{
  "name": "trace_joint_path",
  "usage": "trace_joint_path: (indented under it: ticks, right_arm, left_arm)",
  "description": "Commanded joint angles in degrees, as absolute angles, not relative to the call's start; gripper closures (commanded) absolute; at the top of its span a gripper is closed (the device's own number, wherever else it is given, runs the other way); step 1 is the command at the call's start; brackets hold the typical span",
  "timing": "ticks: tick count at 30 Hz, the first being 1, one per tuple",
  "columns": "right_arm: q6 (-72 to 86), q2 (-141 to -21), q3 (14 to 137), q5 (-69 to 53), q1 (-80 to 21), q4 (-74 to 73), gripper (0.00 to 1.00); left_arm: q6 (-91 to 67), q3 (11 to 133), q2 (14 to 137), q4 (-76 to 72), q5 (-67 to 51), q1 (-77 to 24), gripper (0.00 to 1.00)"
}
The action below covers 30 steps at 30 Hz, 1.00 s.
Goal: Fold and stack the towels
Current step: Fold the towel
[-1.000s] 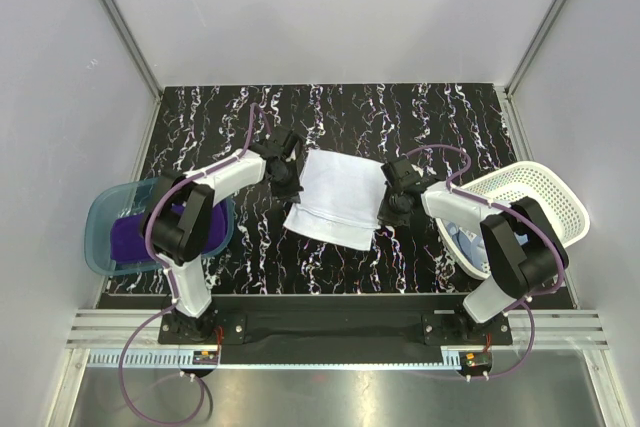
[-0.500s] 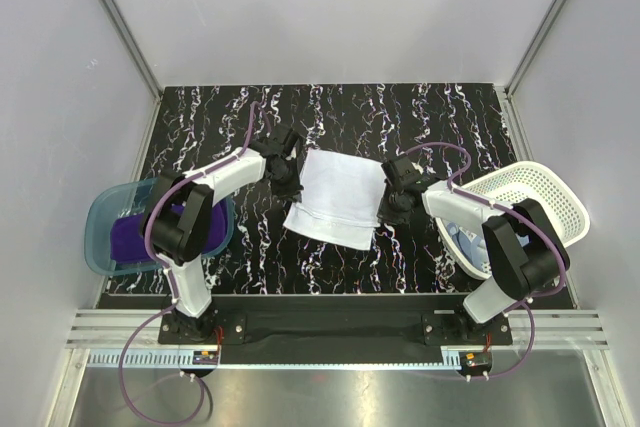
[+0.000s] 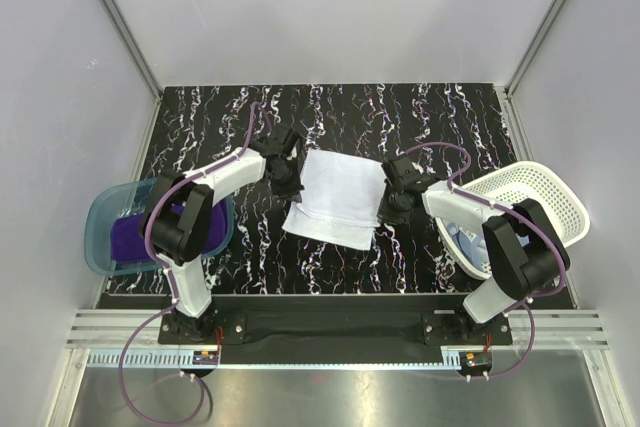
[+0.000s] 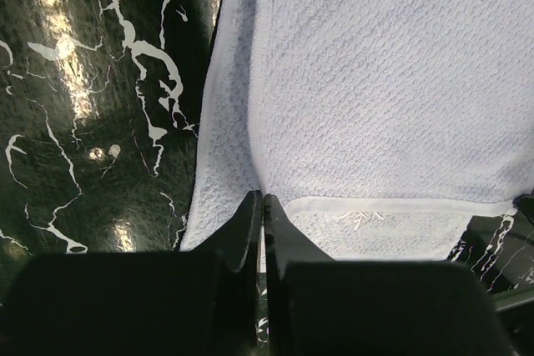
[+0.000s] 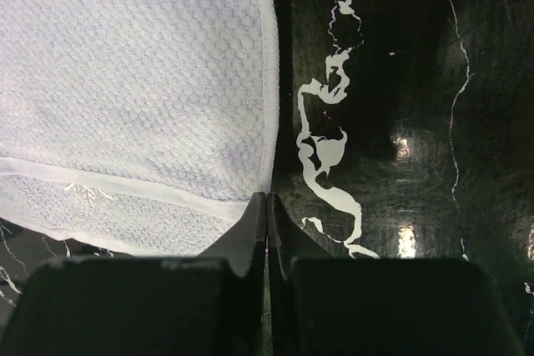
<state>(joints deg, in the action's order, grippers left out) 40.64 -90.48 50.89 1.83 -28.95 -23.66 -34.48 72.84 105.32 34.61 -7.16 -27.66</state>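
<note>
The towel (image 3: 335, 197) lies on the table (image 3: 420, 117), tub (image 3: 96, 239) left, basket (image 3: 552, 187) right.

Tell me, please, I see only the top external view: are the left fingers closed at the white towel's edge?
Observer: Yes. In the left wrist view the left fingers are pressed together, with their tips on the white towel just inside its side hem.
Operator: And the right side?
Observer: The right fingers are shut too. Their tips sit exactly at the towel's outer edge, with bare table beside them.
Operator: Is cloth pinched between them?
Observer: I cannot tell, because no gap shows. A flat woven band crosses the towel right beside both pairs of tips.
</note>
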Motion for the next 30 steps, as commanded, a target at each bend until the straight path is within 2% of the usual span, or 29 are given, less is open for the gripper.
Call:
trace_joint_path:
  ticks: [1,9,12,20,30]
  right_arm:
    - [39.5,-88.2,53.4,1.0,-29.5,-22.8,1.00]
    - [36.8,-83.1,60.6,-2.3,-29.4,-29.3,1.00]
    - [38.5,-79.7,57.5,-5.9,-29.8,-28.9,1.00]
    - [44.7,-75.3,41.3,-10.8,-31.6,-15.1,1.00]
    - [46.6,-80.2,34.3,-11.0,-33.8,-5.8,1.00]
  left_arm:
    - [-33.8,74.5,104.3,34.4,-8.4,-27.9,1.00]
    - [-31.4,84.8,100.8,45.2,-6.3,-27.8,1.00]
    - [-29.3,86.3,99.2,49.5,-6.0,-27.9,1.00]
    - [-28.3,69.2,95.9,43.3,-6.6,-27.5,1.00]
    - [-27.2,64.0,98.2,39.9,-6.5,-27.5,1.00]
